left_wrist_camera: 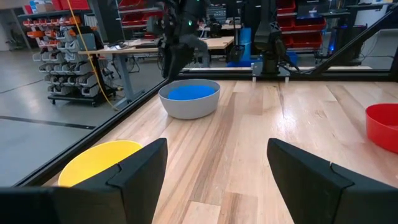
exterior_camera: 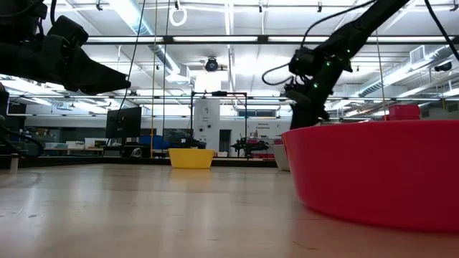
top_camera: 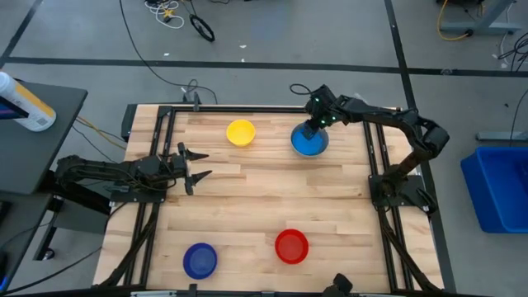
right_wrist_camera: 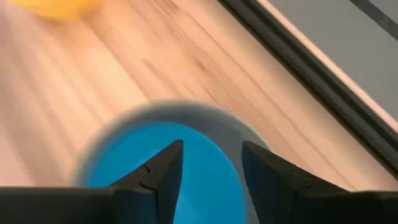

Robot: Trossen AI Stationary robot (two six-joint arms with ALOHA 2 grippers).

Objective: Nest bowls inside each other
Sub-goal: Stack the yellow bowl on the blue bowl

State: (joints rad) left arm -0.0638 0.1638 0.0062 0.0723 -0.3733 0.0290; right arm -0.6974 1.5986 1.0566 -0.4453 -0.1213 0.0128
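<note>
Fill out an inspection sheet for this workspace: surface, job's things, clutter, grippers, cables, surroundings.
Surface: wooden table, black frame rails.
Job's things: light blue bowl nested in grey bowl at the far edge; yellow bowl, red bowl and dark blue bowl apart, each alone.
Clutter: nothing seen on the table.
Grippers: right gripper over the nested pair, open, holding nothing; left gripper open, waiting at the left side.
Cables: loose cables on the floor beyond the table.
Surroundings: blue bin at right; shelving behind.
</note>
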